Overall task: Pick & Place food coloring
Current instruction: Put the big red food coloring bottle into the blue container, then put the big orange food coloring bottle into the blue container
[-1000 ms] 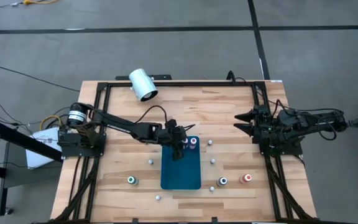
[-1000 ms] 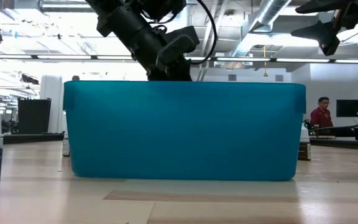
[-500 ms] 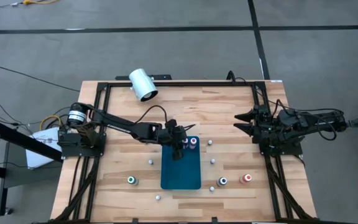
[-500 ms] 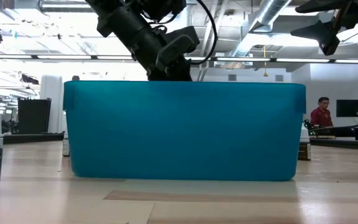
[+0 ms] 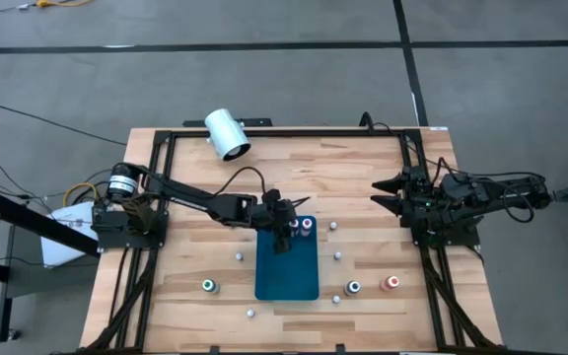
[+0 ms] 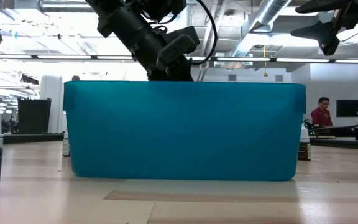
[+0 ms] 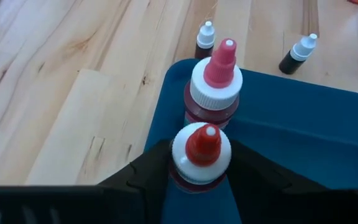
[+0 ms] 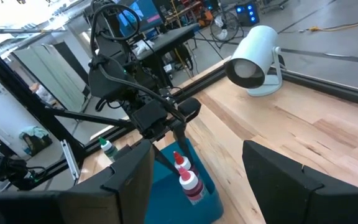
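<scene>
The left gripper (image 7: 201,171), fingers snug beside the red bottle (image 7: 201,152), should open wider, then lift straight toward twelve o'clock without bumping the pink bottle (image 7: 214,84).

Robotics lab: open hall with ceiling ducts (image 6: 272,15), monitors (image 8: 129,15), concrete floor (image 5: 501,69).

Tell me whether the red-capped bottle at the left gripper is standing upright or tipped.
Upright. The red-capped bottle stands on the teal tray, nozzle up, between the left gripper fingers, next to the upright pink-capped bottle.
</scene>
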You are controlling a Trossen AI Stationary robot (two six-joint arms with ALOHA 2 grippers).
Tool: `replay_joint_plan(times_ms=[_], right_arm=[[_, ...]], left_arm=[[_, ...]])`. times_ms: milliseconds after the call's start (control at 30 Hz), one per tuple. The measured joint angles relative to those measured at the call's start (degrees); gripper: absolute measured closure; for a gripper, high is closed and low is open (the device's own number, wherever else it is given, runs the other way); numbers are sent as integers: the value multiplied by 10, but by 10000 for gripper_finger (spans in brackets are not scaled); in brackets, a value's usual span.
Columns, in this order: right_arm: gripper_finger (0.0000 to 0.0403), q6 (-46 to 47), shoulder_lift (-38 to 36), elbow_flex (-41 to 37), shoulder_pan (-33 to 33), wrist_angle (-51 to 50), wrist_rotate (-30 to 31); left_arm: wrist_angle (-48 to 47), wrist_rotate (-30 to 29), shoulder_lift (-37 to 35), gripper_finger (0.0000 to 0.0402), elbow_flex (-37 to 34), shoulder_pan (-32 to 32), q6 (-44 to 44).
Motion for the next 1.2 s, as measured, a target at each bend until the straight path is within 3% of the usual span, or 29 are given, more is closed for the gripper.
replay_joint_plan(times_ms=[333, 700, 933, 1200], right_arm=[[168, 0, 0, 0, 0, 0, 0], [168, 0, 0, 0, 0, 0, 0], [168, 0, 0, 0, 0, -2, -1], [168, 0, 0, 0, 1, -7, -2]], left_arm=[[-100, -36, 2, 190, 55, 0, 24], [-245, -58, 0, 188, 137, 0, 31], [-256, -52, -15, 188, 170, 0, 45], [-316, -58, -85, 188, 188, 0, 50]])
